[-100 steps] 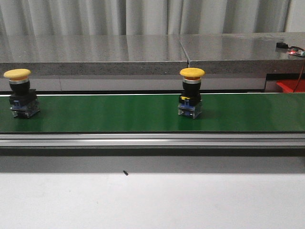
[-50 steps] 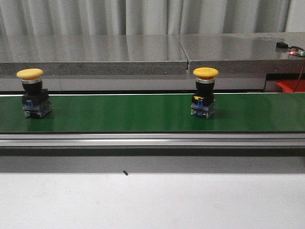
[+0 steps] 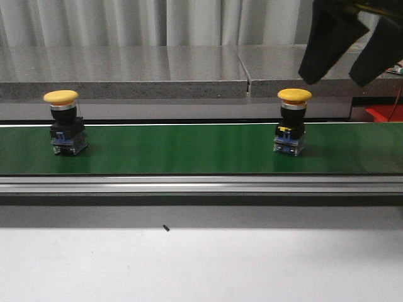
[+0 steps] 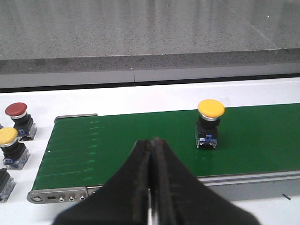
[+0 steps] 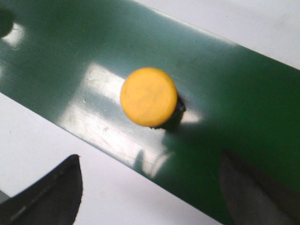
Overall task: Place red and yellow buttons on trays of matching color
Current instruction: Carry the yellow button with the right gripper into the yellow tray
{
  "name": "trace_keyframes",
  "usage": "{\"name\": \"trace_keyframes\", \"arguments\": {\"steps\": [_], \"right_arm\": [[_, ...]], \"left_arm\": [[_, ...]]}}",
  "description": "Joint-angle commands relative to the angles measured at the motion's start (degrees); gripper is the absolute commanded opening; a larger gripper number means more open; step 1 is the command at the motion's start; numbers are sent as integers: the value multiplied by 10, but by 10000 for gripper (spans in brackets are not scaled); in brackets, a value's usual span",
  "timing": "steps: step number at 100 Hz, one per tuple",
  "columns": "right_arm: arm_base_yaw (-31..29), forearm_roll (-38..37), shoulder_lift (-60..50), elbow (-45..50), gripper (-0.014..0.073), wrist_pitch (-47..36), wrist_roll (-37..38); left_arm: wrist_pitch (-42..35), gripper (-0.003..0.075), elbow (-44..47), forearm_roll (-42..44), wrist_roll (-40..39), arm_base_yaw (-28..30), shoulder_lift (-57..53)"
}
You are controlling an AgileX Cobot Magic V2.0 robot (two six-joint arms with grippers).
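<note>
Two yellow mushroom-head push buttons are sitting upright on the green conveyor belt (image 3: 189, 150). In the front view the right yellow button (image 3: 293, 122) is over at about 2 o'clock from the middle of the frame, and the left yellow button (image 3: 65, 122) is way off at roughly 10 o'clock, so they're well apart, each on its black and blue switch block.

The right gripper (image 3: 347, 47) hangs up at 1 o'clock, above the right yellow button and a bit to its right, not touching it. Its black fingers (image 3: 324, 41) are spread wide apart with nothing between them. The right wrist camera looks nearly straight down on that button's yellow cap (image 5: 149, 96), with the two finger tips apart and clear of it.

The left gripper (image 4: 151, 187) only shows up in its own wrist camera: the fingers are pressed together, clenched tight on nothing. Ahead of it, the left yellow button (image 4: 209, 123) stands on the belt. Off the end of the belt on the white table (image 4: 140, 96) there's a red button (image 4: 18, 118), with another yellow button (image 4: 10, 146) just beside it, and a bit of a dark one (image 4: 3, 182) cut off by the frame edge.

A red tray is partly visible at the right edge of the front view.
</note>
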Motion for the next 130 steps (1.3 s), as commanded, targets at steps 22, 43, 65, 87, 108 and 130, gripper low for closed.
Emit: {"name": "trace_keyframes", "arguments": {"steps": [22,43,65,87,108,130], "right_arm": [[2,-42,43,-53,595,-46,-6],[2,-73,81,-65,564,-45,8],[2,-73,92,-73,264,-34,8],[2,-73,83,-73,205,-3,10],[-31,-76,26,-73,205,46,33],[-140,-76,-53,-64,205,82,51]], "left_arm": [[-45,-20,-15,-6,-5,-5,5],[-45,-20,-15,-6,-5,-5,5],[-45,-20,-15,-6,-5,-5,5],[-45,-20,-15,-6,-5,-5,5],[-45,-20,-15,-6,-5,-5,5],[-45,-20,-15,-6,-5,-5,5]]}}
